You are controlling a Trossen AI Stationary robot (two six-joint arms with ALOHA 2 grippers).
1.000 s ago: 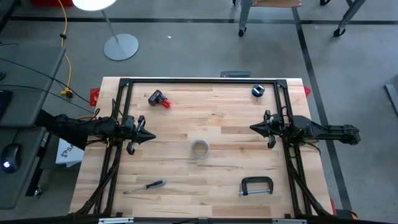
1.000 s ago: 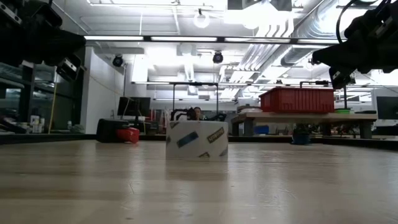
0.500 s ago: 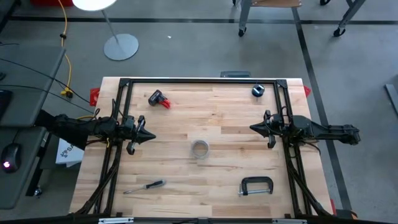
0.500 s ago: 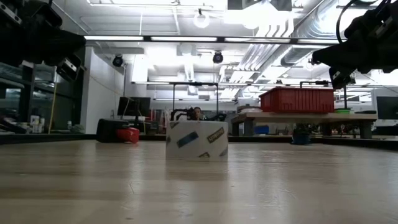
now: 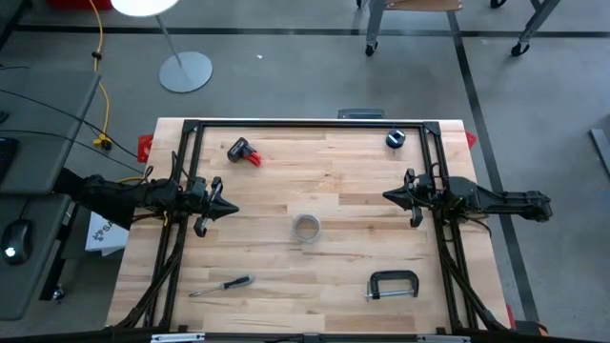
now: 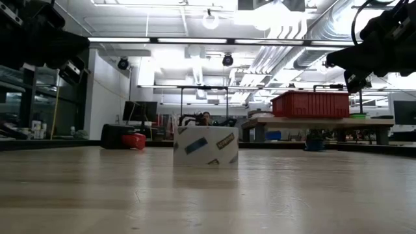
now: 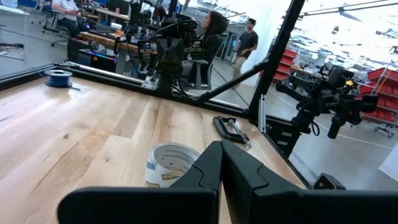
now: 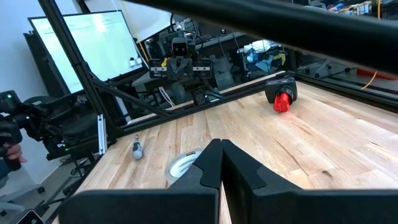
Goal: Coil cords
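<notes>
Hovering unchanged: left gripper (image 5: 232,209), right gripper (image 5: 386,197), both closed.

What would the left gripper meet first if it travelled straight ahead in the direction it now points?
Probably nothing on the table. The shut left gripper points across at the right gripper. The tape roll lies just beside that line and lower, so the path looks free; depth is uncertain.

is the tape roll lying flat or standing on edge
Lying flat: the tape roll shows its round hole from above, between both shut tools.
</notes>
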